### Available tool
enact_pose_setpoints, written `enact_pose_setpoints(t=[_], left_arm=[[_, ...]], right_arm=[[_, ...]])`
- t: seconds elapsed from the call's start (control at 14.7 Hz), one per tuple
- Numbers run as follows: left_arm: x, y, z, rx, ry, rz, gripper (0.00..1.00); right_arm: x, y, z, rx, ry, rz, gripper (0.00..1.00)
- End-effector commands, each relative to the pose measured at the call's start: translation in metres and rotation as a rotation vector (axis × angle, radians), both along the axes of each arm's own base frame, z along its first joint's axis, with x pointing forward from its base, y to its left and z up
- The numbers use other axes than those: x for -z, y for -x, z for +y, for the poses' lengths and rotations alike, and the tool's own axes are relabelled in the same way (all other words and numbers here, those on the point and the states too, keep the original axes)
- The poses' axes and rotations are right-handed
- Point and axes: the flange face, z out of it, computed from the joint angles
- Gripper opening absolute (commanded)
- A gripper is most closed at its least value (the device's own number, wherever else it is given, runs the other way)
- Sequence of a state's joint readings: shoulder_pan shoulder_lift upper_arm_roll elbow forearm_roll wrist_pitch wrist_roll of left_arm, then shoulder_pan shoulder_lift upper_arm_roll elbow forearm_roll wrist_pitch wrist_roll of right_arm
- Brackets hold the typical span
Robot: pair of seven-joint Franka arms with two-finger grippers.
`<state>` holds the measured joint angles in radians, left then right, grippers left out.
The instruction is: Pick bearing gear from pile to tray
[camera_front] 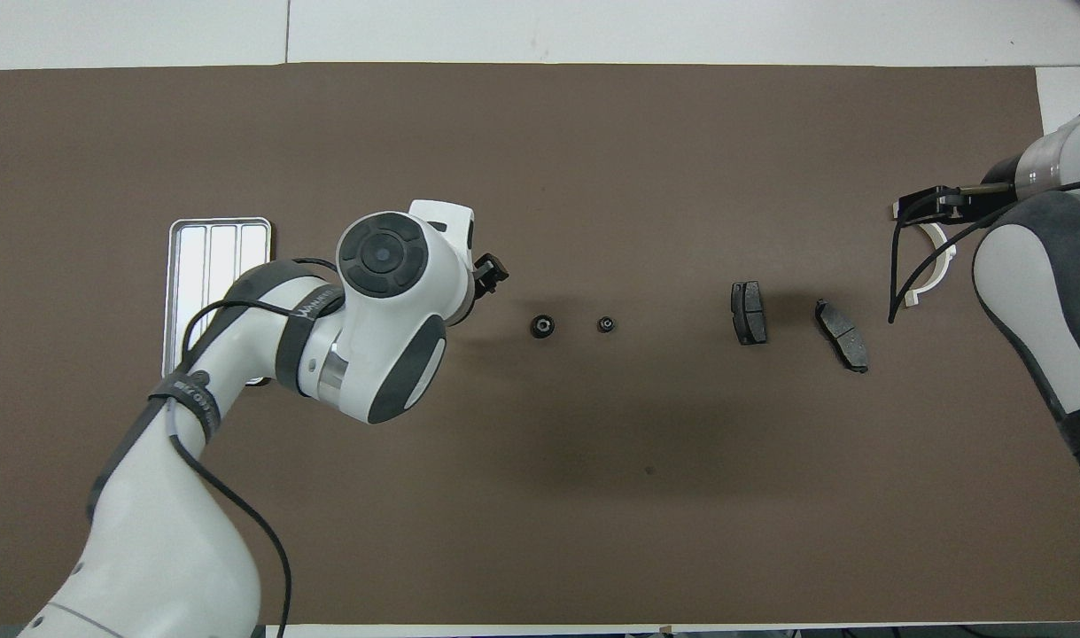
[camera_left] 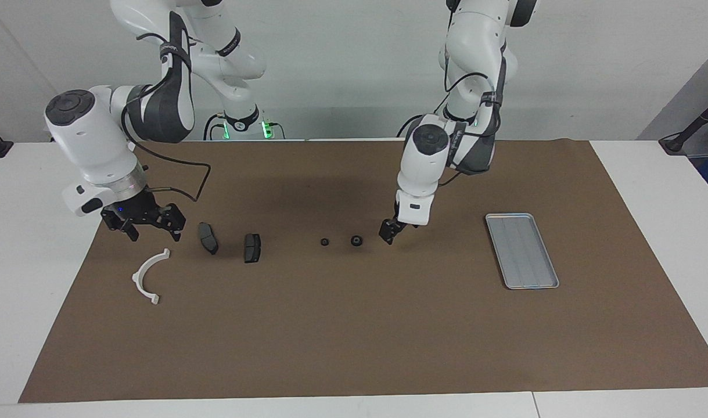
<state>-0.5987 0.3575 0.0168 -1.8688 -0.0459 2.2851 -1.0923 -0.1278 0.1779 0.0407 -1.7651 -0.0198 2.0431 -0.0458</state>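
Note:
Two small black round bearing gears lie mid-mat, the larger one [camera_left: 356, 240] [camera_front: 542, 326] beside the smaller one [camera_left: 324, 242] [camera_front: 605, 324]. My left gripper [camera_left: 390, 232] [camera_front: 491, 271] hangs open just above the mat, close beside the larger gear toward the tray and apart from it, holding nothing. The silver tray [camera_left: 522, 249] [camera_front: 212, 257] sits bare at the left arm's end. The rest of the pile lies toward the right arm's end. There my right gripper [camera_left: 156, 232] [camera_front: 920, 206] waits open over the mat by the white bracket.
Two dark grey brake pads [camera_left: 208, 238] [camera_left: 252, 248] lie between the gears and a white half-ring bracket [camera_left: 137, 277] [camera_front: 938, 266]. The left arm's elbow covers part of the tray in the overhead view. A brown mat [camera_left: 354, 337] covers the table.

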Motion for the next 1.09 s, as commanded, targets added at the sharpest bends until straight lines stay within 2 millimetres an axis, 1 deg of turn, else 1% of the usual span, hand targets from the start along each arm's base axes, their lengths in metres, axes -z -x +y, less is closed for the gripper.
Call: enact_pose_setpoints(t=[0.0, 0.07, 0.2, 0.34, 0.41, 0.48, 0.55, 0.61, 0.82, 1.02], left_arm=[[0.024, 0.003, -0.012, -0.041, 0.02, -0.025, 1.0], [0.028, 0.005, -0.017, -0.045, 0.027, -0.035, 1.0], [0.025, 0.018, -0.038, -0.047, 0.032, -0.033, 1.0], [0.019, 0.02, -0.05, -0.055, 0.056, -0.041, 1.0], [0.022, 0.021, -0.064, -0.044, 0.058, -0.03, 1.0], [0.024, 0.014, -0.073, -0.039, 0.049, -0.016, 1.0], [0.03, 0.009, -0.08, -0.037, 0.028, 0.013, 1.0], [0.037, 0.01, -0.091, -0.026, 0.011, 0.029, 1.0], [0.039, 0.015, -0.095, -0.069, 0.009, 0.036, 1.0], [0.039, 0.014, -0.095, -0.087, 0.011, 0.034, 1.0]], right_arm=[[-0.003, 0.009, -0.014, -0.02, 0.004, 0.007, 1.0], [-0.002, 0.01, -0.015, -0.026, 0.005, 0.008, 1.0], [0.0, 0.01, -0.016, -0.026, 0.005, 0.012, 1.0], [0.001, 0.011, -0.015, -0.026, 0.004, 0.014, 1.0], [0.001, 0.011, -0.014, -0.028, 0.004, 0.015, 1.0], [0.001, 0.011, -0.014, -0.028, 0.004, 0.015, 1.0], [0.001, 0.011, -0.014, -0.029, 0.004, 0.015, 1.0], [0.001, 0.011, -0.014, -0.029, 0.004, 0.015, 1.0], [0.001, 0.011, -0.014, -0.029, 0.004, 0.015, 1.0], [0.001, 0.011, -0.014, -0.029, 0.004, 0.015, 1.0]])
